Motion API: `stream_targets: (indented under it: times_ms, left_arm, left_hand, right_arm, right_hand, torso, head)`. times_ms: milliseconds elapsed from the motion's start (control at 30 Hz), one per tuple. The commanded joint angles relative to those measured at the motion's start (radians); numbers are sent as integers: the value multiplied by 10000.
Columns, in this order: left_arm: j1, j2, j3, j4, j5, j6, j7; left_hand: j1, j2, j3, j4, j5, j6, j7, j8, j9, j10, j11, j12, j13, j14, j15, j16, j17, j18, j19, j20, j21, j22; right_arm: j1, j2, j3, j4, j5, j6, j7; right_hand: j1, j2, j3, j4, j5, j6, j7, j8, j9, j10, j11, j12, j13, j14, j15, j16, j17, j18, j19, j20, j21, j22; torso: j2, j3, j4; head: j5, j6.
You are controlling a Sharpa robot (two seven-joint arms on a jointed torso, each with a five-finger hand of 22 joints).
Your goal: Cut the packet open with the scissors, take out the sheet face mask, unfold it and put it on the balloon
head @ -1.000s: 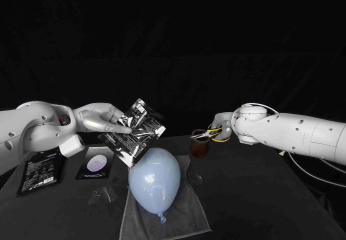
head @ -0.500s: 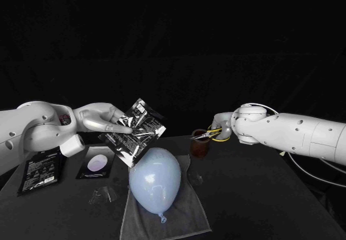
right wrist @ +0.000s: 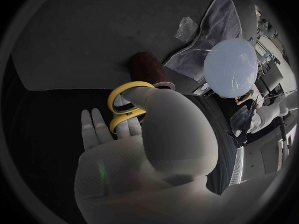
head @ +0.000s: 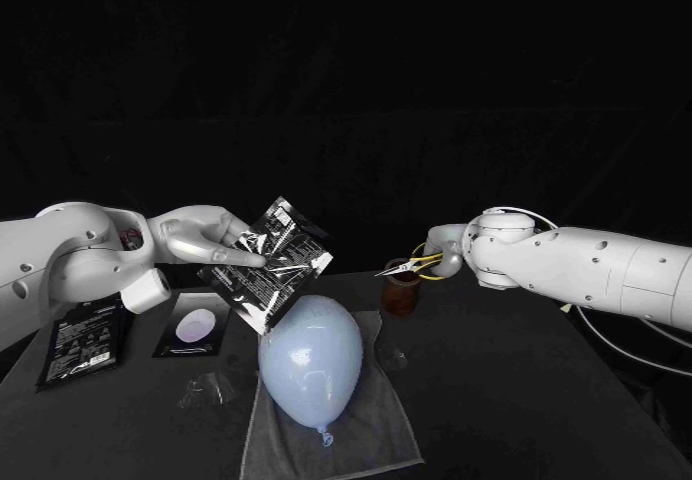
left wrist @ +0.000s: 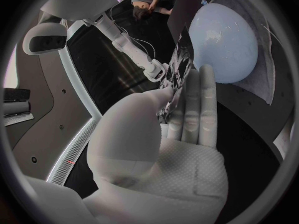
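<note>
Packet [head: 281,266], glossy black, silvery glints, white print

Black table [head: 548,400]: grey cloth [head: 274,440], two black packets [head: 80,345], brown cup [head: 400,298].

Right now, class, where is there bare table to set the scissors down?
Free: table right of the cloth, nearer than the brown holder. Crowded: left of the balloon, where spare packets and clear plastic lie.
</note>
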Motion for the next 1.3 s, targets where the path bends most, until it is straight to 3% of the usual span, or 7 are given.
stream_targets:
  times_ms: [33, 167, 633, 833, 933, 1067, 1300]
  left_arm:
    - [8, 6, 9, 17, 100, 133, 60]
    - [8, 3, 8, 19, 101, 134, 56]
    - [8, 5, 8, 12, 102, 152, 50]
    - [8, 1, 8, 11, 103, 150, 52]
    - [8, 3, 8, 9, 104, 152, 53]
    - [8, 10, 8, 2, 106, 158, 52]
    - [8, 15, 8, -9, 112, 162, 52]
  left_hand:
    - [53, 83, 65, -4, 28, 62, 1, 30, 1959, 70, -18, -45, 11, -9, -41, -2, 13, 127, -50, -9, 58, 12]
    - [49, 78, 76, -2, 28, 69, 2, 13, 1977, 72, -17, -50, 20, -9, -40, -8, 38, 128, -70, -7, 85, 31]
    - [49, 78, 76, -2, 28, 69, 2, 13, 1977, 72, -17, -50, 20, -9, -40, -8, 38, 128, -70, -7, 85, 31]
    - [49, 78, 76, -2, 28, 69, 2, 13, 1977, 72, -17, -50, 20, -9, -40, -8, 38, 128, -70, -7, 85, 31]
    - [49, 78, 76, -2, 28, 69, 2, 13, 1977, 72, -17, -50, 20, -9, -40, -8, 38, 128, -70, -7, 85, 31]
    - [49, 78, 76, -2, 28, 69, 2, 13, 1977, 72, -17, -50, 20, -9, -40, -8, 38, 128, -70, -7, 85, 31]
    - [49, 78, 76, -2, 28, 69, 2, 13, 1977, 72, -17, -50, 20, -9, -40, -8, 38, 128, -70, -7, 85, 31]
  right_arm:
    - [10, 0, 9, 9, -112, -178, -46]
    - [11, 3, 9, 9, -103, -139, -119]
    - [11, -41, 9, 88, -209, 3, -158]
    - [12, -65, 9, 101, -322, 73, 16]
    - [12, -80, 9, 107, -368, 263, 32]
    - [17, -89, 9, 134, -258, 1141, -236]
    - [19, -109, 8, 172, -199, 1575, -375]
  right_hand:
    - [-466, -347, -498, 170, -46, 41, 106, 83, 37, -77, 142, -50, -2, 51, 16, -57, -3, 138, 106, 16, 51, 12]
    - [-425, -431, -1269, 162, -48, -69, 130, 50, 34, -441, 602, -28, 9, -49, 31, -126, -27, 123, 147, 14, 53, 6]
    - [228, -153, -2326, 280, -44, 6, 10, 106, 45, -969, 320, -35, -1, -34, 45, -205, -42, 107, 191, 11, 45, -1]
    - [635, 124, -1987, 36, -42, 328, -652, 278, 105, -573, 266, -20, 14, -351, 97, -311, -98, 42, -287, 19, -113, -71]
    - [521, 151, -1858, -51, -41, 73, -921, 128, 37, -2353, 600, -86, -111, -1196, 167, -484, -234, -19, -720, 31, -249, -116]
    - [528, 66, -2120, -171, -43, -3687, -1903, -494, -832, -6245, -151, -333, -302, -2920, 225, -625, -435, -53, -1387, 53, -425, -172]
    - [716, 138, -2340, -75, -40, -4120, -1961, -466, -922, -6768, -426, -339, -313, -3084, 230, -625, -436, -55, -1534, 60, -440, -174]
  torso:
    - [4, -2, -3]
    - [3, 3, 1]
    - [6, -2, 2]
    - [-1, -1, -1]
    - [-4, 0, 0]
    - [-1, -4, 0]
    - [1, 1, -2]
  head:
    - [1, 0]
    - [6, 7]
    - [-16, 6]
    - [-12, -1]
    - [-9, -6]
    - [-24, -11]
    - [-4, -12]
